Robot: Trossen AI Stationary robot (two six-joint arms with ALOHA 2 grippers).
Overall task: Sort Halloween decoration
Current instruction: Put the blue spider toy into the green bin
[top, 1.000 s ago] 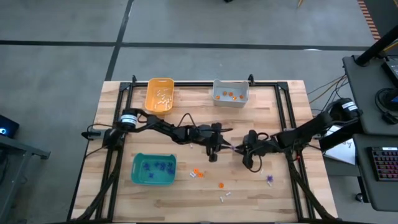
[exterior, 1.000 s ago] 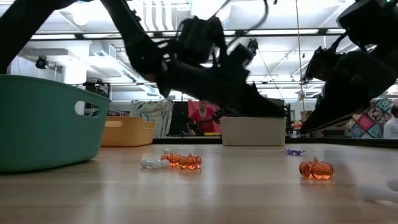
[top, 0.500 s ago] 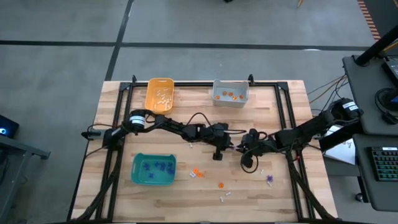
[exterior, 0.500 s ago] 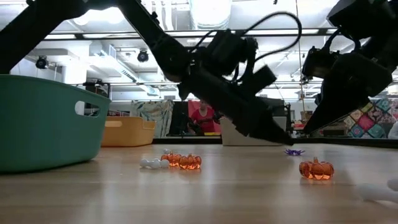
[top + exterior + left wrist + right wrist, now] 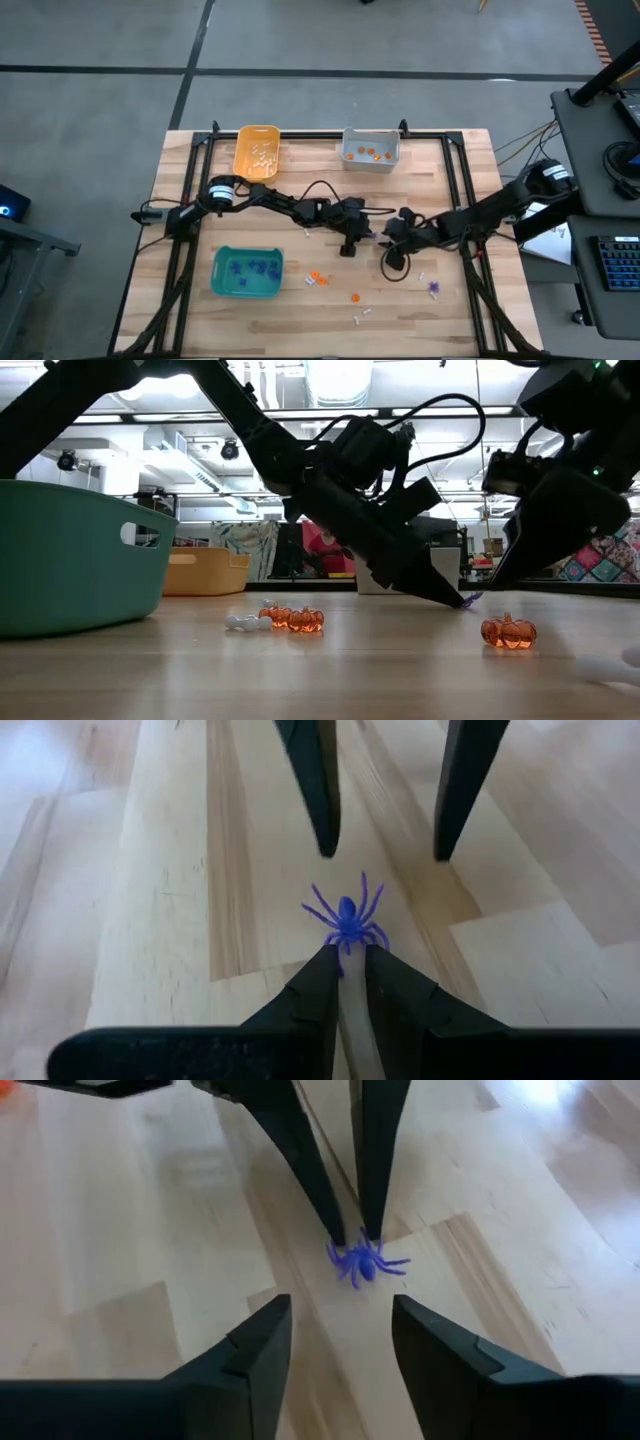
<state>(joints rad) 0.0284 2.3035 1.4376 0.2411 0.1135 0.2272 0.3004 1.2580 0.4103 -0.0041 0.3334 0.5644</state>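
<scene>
Now the right gripper (image 5: pixel 381 238) has opened: its fingers (image 5: pixel 250 1355) stand wide apart with the purple spider (image 5: pixel 363 1261) lying free between them and the left arm's tips. A second ago both grippers met over that spot and the right one was narrower. The left gripper (image 5: pixel 366 238) has dropped lower since then, tips now on the wood; its fingers (image 5: pixel 318 990) are narrow, pinching the spider's rear end or a leg, body still flat on the table (image 5: pixel 460 300).

Spider sits at table centre, slightly toward 3 o'clock. It is thin moulded plastic, eight splayed legs, matte purple. Table is pale butcher-block wood with visible grain and plank seams.

Rest unchanged:
- teal bin (image 5: pixel 247 273) at 8 o'clock, purple bits inside
- orange-yellow bin (image 5: pixel 256 153) at 11 o'clock, white bits inside
- grey bin (image 5: pixel 370 150) at 12 o'clock, orange bits inside
- glossy translucent ribbed pumpkins (image 5: pixel 508 632) and small white pieces (image 5: pixel 362 316) loose around 5 to 6 o'clock, another purple one (image 5: pixel 434 288) at 4 o'clock
</scene>
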